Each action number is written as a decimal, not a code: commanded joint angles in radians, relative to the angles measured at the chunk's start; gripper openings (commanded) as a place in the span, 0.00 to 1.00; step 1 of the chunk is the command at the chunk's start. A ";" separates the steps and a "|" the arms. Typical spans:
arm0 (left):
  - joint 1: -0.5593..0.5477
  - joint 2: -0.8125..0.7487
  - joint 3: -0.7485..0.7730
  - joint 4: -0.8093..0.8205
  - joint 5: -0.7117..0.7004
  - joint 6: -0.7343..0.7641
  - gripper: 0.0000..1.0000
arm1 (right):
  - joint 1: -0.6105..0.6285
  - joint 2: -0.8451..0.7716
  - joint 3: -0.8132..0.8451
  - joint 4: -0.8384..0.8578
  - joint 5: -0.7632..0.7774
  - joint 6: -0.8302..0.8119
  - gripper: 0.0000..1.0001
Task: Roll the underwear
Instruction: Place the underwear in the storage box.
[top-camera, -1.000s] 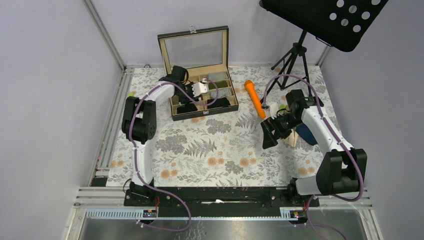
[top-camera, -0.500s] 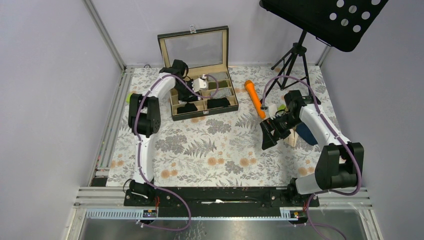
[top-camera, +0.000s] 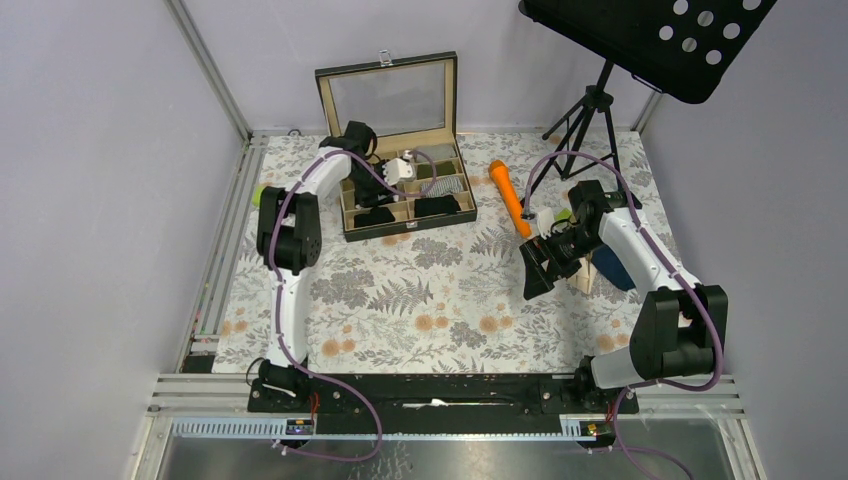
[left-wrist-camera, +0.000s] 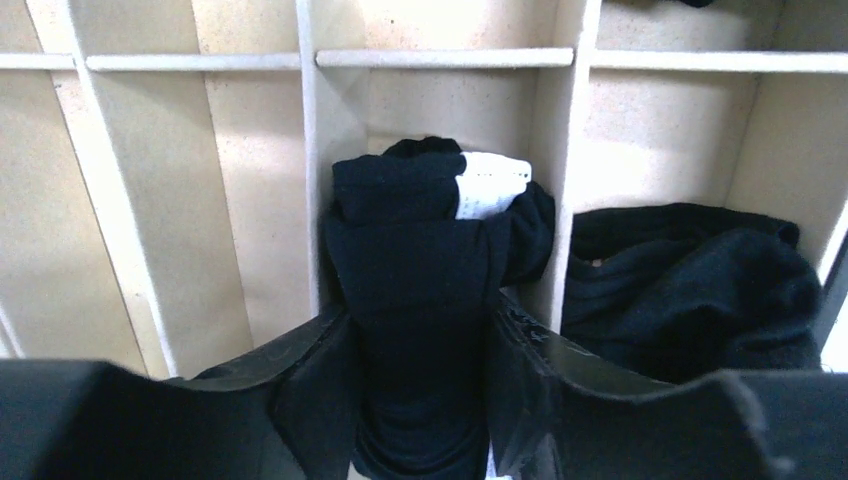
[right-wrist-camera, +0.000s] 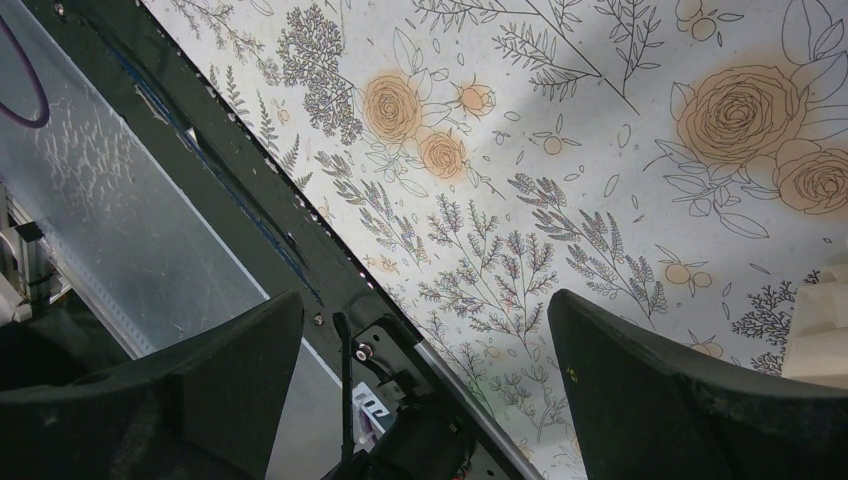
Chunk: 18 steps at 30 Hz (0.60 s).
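A rolled black underwear (left-wrist-camera: 420, 250) with a white label stands in a middle compartment of the divided box (top-camera: 400, 230). My left gripper (left-wrist-camera: 420, 340) reaches into the box from the left (top-camera: 385, 180), and its fingers are opening on both sides of the roll, letting it go. Another black underwear (left-wrist-camera: 690, 280) lies bunched in the compartment to its right. A navy piece (top-camera: 612, 268) lies under my right arm. My right gripper (top-camera: 540, 268) hovers wide open over the floral cloth (right-wrist-camera: 600, 150), holding nothing (right-wrist-camera: 425, 330).
The box's glass lid (top-camera: 390, 95) stands open behind it. An orange carrot-shaped stick (top-camera: 510, 197) lies right of the box. A music stand's tripod (top-camera: 585, 115) stands at the back right. The black base rail (top-camera: 430, 390) runs along the near edge.
The left arm has swung its elbow back and carried the gripper slightly deeper into the box. The right arm has barely moved.
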 joint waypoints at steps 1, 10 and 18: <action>0.019 -0.077 -0.001 -0.038 -0.041 -0.021 0.52 | -0.005 -0.004 0.002 -0.019 -0.022 -0.010 0.99; 0.028 -0.122 0.033 -0.042 -0.057 -0.045 0.62 | -0.005 -0.006 0.002 -0.020 -0.028 -0.011 0.99; 0.034 -0.169 0.103 -0.042 -0.069 -0.078 0.63 | -0.005 -0.054 -0.005 0.005 0.004 -0.004 0.99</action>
